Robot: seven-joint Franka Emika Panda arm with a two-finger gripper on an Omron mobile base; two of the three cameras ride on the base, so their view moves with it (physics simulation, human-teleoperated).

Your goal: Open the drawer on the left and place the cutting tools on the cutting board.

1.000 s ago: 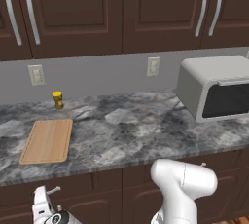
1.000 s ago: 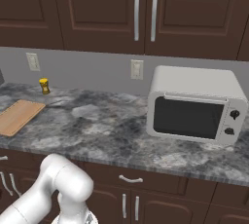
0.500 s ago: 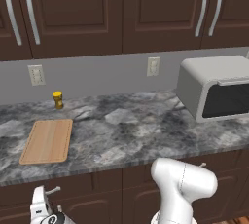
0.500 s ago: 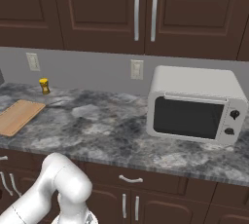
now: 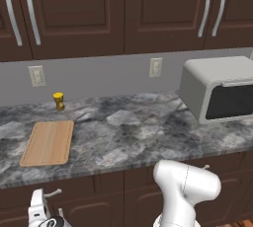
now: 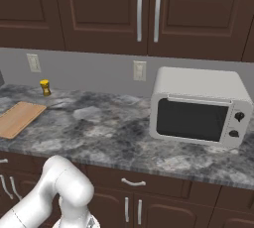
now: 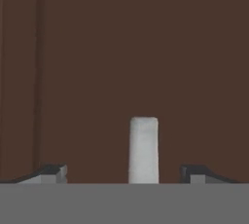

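**Q:** ok so where's the handle relative to your gripper (image 7: 124, 172) right now? About to go for the drawer (image 7: 146, 47) and I don't want you to whiff it.

**A:** You're basically lined up. In the hand view the silver handle (image 7: 143, 150) sits between your two fingertips (image 7: 51, 173), a touch nearer the one on the view's right side than dead centre. It reads as a pale bar running up from the bottom edge of the view, so its long axis goes across the gap between the tips rather than along it. Good orientation for a pinch. Behind it is just dark brown wood, close up.

**Q:** and the jaws?

**A:** Spread wide, one tip out at each side of the view, both well apart from the bar. Nothing held yet. I'd guess the closing squeeze is the step you're on, then the pull.

**Q:** board's where?

**A:** The cutting board (image 5: 48, 142) lies flat near the left end of the counter (image 5: 138, 137), close to its front edge, long axis running front to back. Your arm (image 5: 185, 191) is folded down below the counter's front edge, so the board ends up above the drawer you're at. Can't see the cutting tools at all, presumably inside.
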